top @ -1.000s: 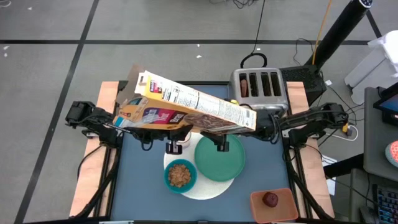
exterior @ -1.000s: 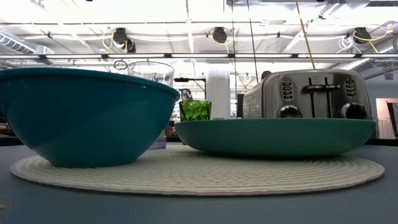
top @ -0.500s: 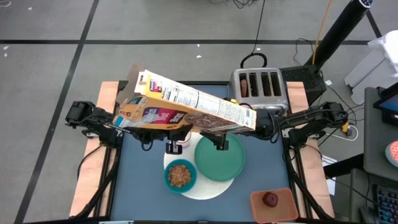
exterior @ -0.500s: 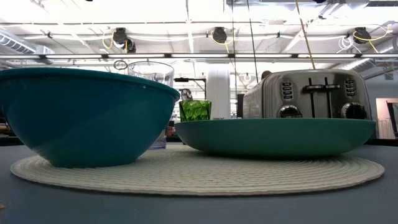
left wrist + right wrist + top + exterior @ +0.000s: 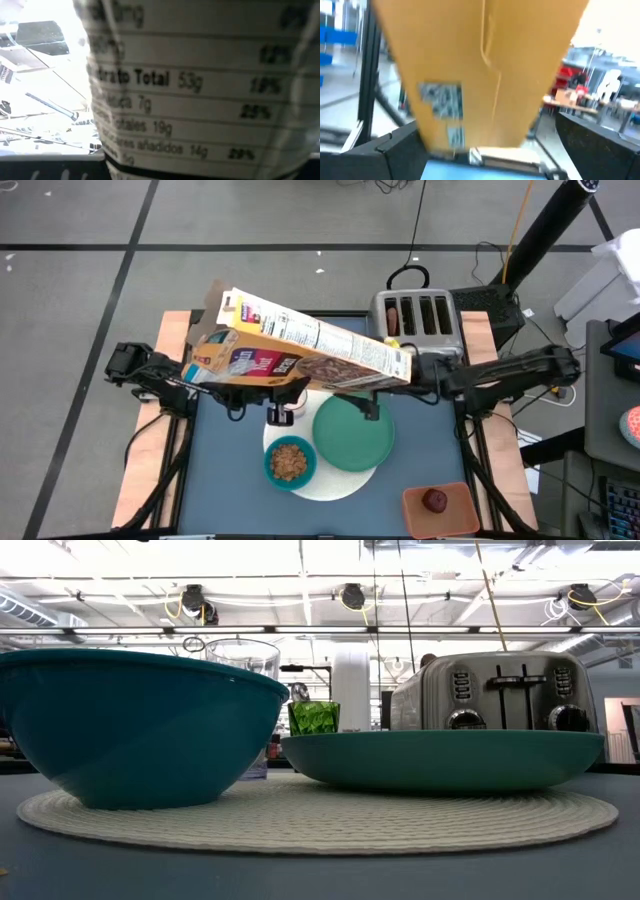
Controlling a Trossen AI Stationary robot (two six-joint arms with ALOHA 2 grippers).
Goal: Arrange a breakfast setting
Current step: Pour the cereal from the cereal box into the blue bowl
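Seen from above, a blue-topped table carries a breakfast setting under a large cereal box held in the air. The box lies almost flat, tilted, its open flaps toward the left arm's side and its closed end near the silver four-slot toaster at the back.

The left gripper sits under the flap end of the box, its fingers clamped on the cardboard — the left wrist view is filled with the box's nutrition panel pressed close to the camera. The right gripper is just below the box's closed end, above the far rim of the green plate. Its fingers stand wide apart; whether they touch the box cannot be told. The right wrist view shows the orange-brown underside of the box just ahead of the camera.

Below, a large white round disc lies on the table. On it sit a green plate and a smaller teal bowl holding brown cereal, side by side. A small milk glass stands at the disc's far edge, just behind the bowl. In the low view a green cup shows between bowl and plate, farther back.

An orange-brown rectangular tray at the near right corner holds a red fruit — well apart from the disc.
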